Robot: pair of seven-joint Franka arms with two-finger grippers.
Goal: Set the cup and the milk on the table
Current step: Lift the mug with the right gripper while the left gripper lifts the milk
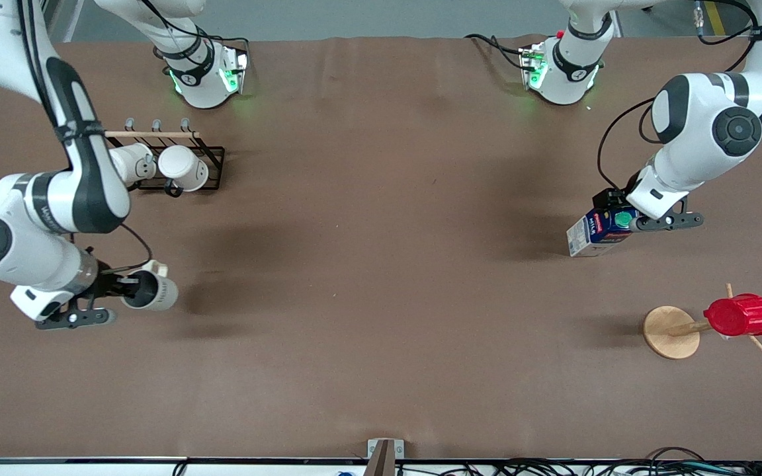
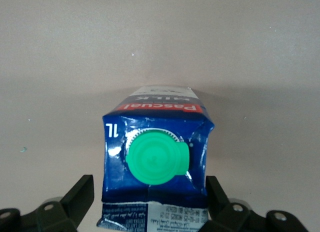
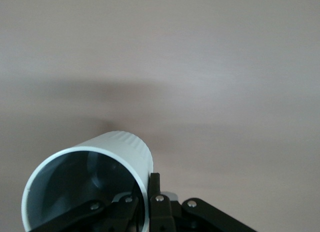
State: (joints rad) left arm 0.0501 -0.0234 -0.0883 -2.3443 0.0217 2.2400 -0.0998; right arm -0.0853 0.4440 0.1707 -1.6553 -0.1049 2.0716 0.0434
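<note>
The right pincer (image 1: pixel 135 285) pinches the cream, grey-lined cup's (image 1: pixel 151 291) wall; the left pincer (image 1: pixel 609 223) stands wide around the blue, green-capped milk (image 1: pixel 594 233).

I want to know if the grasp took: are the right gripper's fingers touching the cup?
Touching. In the right wrist view the right gripper has its fingers pinched on the cup wall, one inside the rim, one outside.

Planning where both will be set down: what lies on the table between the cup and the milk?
Nothing: the front view shows bare table between cup and milk.
</note>
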